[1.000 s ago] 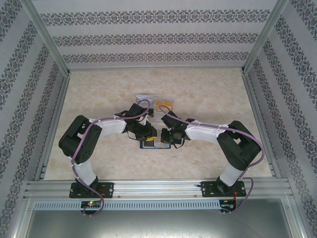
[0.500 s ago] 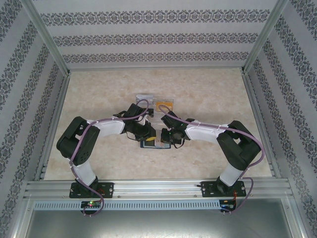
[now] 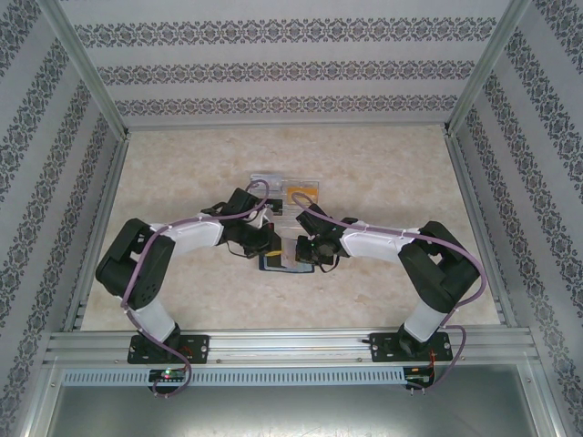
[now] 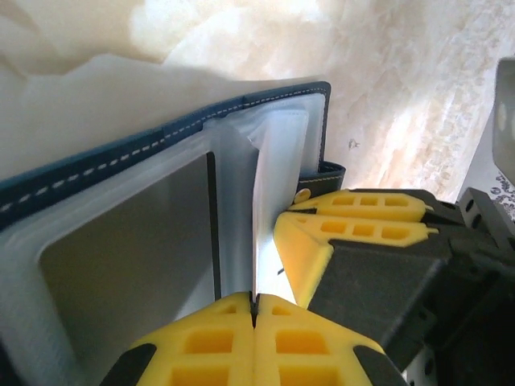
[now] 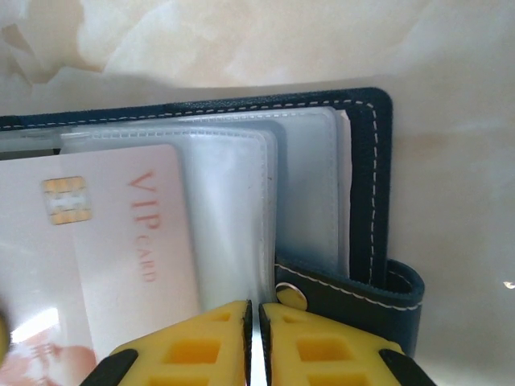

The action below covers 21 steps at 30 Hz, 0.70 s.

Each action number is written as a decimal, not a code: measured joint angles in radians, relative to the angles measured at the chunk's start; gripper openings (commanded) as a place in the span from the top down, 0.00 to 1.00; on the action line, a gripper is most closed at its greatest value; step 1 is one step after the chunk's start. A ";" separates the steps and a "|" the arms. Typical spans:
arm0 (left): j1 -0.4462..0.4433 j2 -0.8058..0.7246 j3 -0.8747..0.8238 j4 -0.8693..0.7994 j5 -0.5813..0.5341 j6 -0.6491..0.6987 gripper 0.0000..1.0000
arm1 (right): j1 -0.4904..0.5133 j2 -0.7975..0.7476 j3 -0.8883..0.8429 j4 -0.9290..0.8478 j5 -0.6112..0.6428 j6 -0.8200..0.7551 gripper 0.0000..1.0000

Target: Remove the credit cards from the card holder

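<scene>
The navy card holder point(image 3: 271, 264) lies open on the table between both wrists. My left gripper point(image 4: 254, 304) is shut on the lower edge of a thin pale credit card point(image 4: 269, 177), seen edge-on and standing up from the clear sleeves. Beside it a grey card point(image 4: 137, 241) sits inside a sleeve. The right wrist view shows a pale pink VIP card point(image 5: 121, 241) with a gold chip lying over the sleeves. My right gripper point(image 5: 255, 314) is shut on the edge of a clear sleeve, just left of the snap tab point(image 5: 291, 294). Its yellow fingers point(image 4: 362, 217) sit close beside my left ones.
A clear plastic compartment box point(image 3: 273, 182) stands just beyond the card holder, with a yellow-orange card point(image 3: 301, 192) in its right half. Patterned walls and metal rails point(image 3: 273, 344) close in the marble tabletop point(image 3: 383, 173).
The left arm's elbow has swung down and to the left while its wrist edged left over the card holder, and its jaws have closed. The right arm has not moved.
</scene>
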 measured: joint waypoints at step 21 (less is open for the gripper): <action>0.174 -0.412 0.031 -0.105 -0.061 0.011 1.00 | -0.101 -0.319 -0.033 0.213 -0.118 -0.039 0.27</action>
